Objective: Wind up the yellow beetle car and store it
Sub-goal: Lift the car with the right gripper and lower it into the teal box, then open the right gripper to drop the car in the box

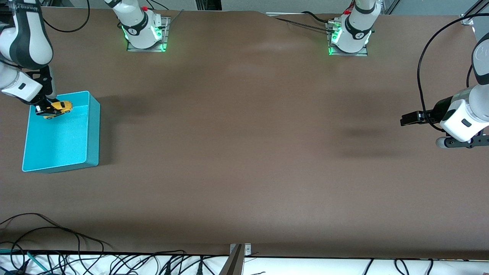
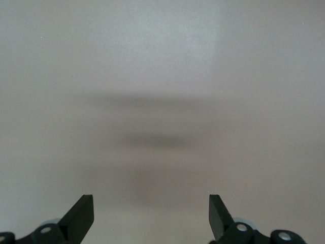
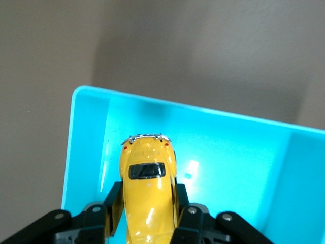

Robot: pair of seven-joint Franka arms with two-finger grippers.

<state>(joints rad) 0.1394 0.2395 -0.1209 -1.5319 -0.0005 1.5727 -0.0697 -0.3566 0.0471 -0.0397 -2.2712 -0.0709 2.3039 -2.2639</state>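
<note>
Your right claw (image 1: 49, 108) holds the yellow car (image 1: 57, 109) tight by its sides, up in the air over the turquoise bin (image 1: 91, 130), above the part of the bin nearest the robot bases. If you let go from this height, the car may bounce or roll against the bin wall. Your left claw (image 2: 151, 216) waits wide open and empty over the bare counter (image 1: 244, 152), at the left arm's end.

Yellow beetle car (image 3: 148, 195) (dark windows), turquoise bin (image 1: 93, 126), brown table (image 1: 244, 152).
</note>
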